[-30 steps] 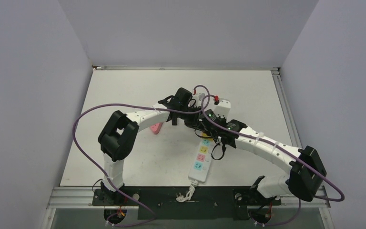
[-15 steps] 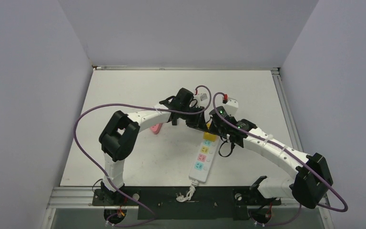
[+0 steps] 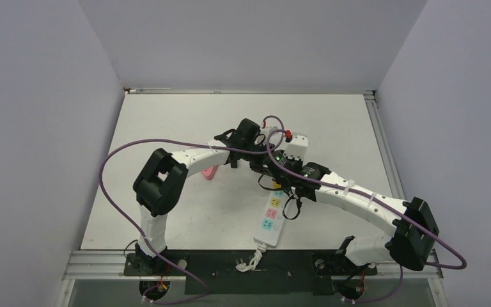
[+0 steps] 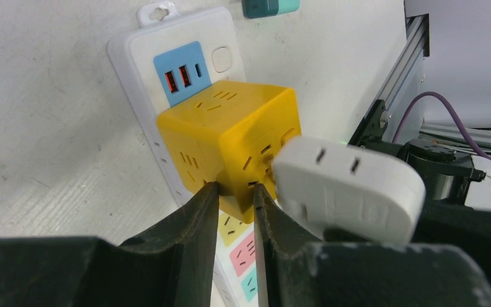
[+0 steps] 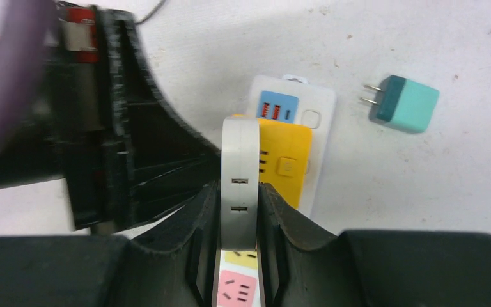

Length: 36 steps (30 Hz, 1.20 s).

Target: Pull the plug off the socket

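The socket is a long white power strip (image 3: 269,219) with pastel outlets, lying near the table's middle; it also shows in the left wrist view (image 4: 134,61) and the right wrist view (image 5: 319,112). A yellow cube adapter (image 4: 224,137) stands plugged into it near its USB end. My left gripper (image 4: 233,187) is shut on the cube's near corner. My right gripper (image 5: 240,188) is shut on a flat white plug (image 5: 240,160), which sits against the cube's side (image 4: 348,185). Its prongs are hidden.
A teal plug (image 5: 406,103) lies loose on the table beyond the strip's end. A pink object (image 3: 210,171) lies partly under the left arm. The strip's short white cord (image 3: 250,261) ends at the table's near edge. Purple cables loop over both arms.
The right arm swung out to the right half a second ago, then came back left over the strip. The left arm has barely moved.
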### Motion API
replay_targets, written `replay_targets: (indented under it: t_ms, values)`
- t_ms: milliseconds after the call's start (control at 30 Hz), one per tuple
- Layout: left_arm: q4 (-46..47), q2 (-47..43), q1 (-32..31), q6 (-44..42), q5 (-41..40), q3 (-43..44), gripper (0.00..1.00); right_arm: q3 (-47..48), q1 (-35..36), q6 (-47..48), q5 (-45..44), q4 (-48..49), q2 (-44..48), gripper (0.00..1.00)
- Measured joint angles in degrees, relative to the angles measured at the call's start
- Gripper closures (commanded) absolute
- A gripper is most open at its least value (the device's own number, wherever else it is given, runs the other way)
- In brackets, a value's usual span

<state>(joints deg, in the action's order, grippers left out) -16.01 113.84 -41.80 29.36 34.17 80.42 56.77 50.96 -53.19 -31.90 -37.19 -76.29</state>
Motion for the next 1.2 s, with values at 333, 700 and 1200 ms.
replay_targets:
  t_ms: [333,700,1200]
  values:
    - [0.31,0.2,0.0,0.0,-0.04,0.15,0.87,2.8,-5.6,3.04,6.4,3.37,2.12,0.95]
    - [0.39,-0.37,0.94,-1.07,-1.01,-0.79,0.35,1.88,-11.58,6.38,12.07,3.96,7.8,0.95]
    - [-1.09,-11.43,9.66,-3.26,-1.88,-8.92,0.09,-7.65,-47.1,19.26,36.26,10.12,8.57,0.91]
